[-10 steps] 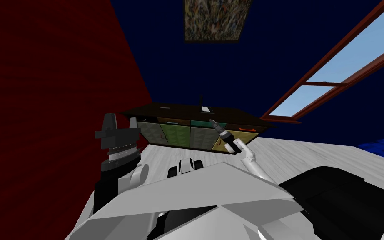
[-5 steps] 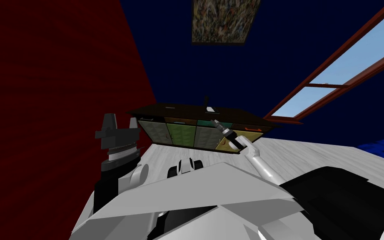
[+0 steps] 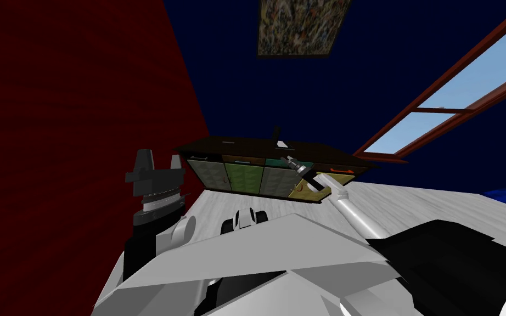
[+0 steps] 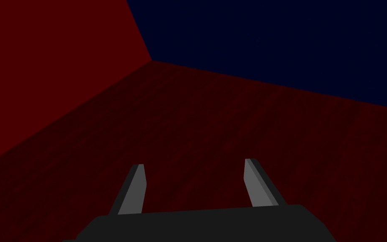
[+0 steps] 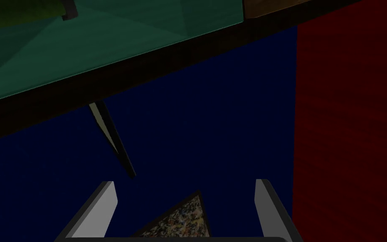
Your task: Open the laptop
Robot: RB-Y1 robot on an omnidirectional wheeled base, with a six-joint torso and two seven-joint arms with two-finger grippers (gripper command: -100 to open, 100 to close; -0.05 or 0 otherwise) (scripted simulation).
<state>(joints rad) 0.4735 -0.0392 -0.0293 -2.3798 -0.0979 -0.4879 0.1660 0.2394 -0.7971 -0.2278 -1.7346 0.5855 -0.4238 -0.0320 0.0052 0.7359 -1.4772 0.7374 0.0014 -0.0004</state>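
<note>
Leftward, left pincer (image 3: 159,160): held up beside the red wall (image 3: 54,137), well apart from the counter (image 3: 235,147); spread wide, grips nothing.
Counter: stands against the navy wall (image 3: 301,93); carries coloured drawer fronts (image 3: 243,175) under a dark top.
Laptop (image 3: 284,144): sits about midway along the counter's top; shows a thin lid (image 5: 111,140) rising off it, seen nearly edge-on; cannot tell how far raised.
Right pincer (image 3: 285,159): reaches up just in front of the counter's front edge, below the laptop; gapes wide, empty, apart from the lid.
Progress: looks early. Approach still under way, no contact yet. Catching the lid and swinging it back left to do.
</note>
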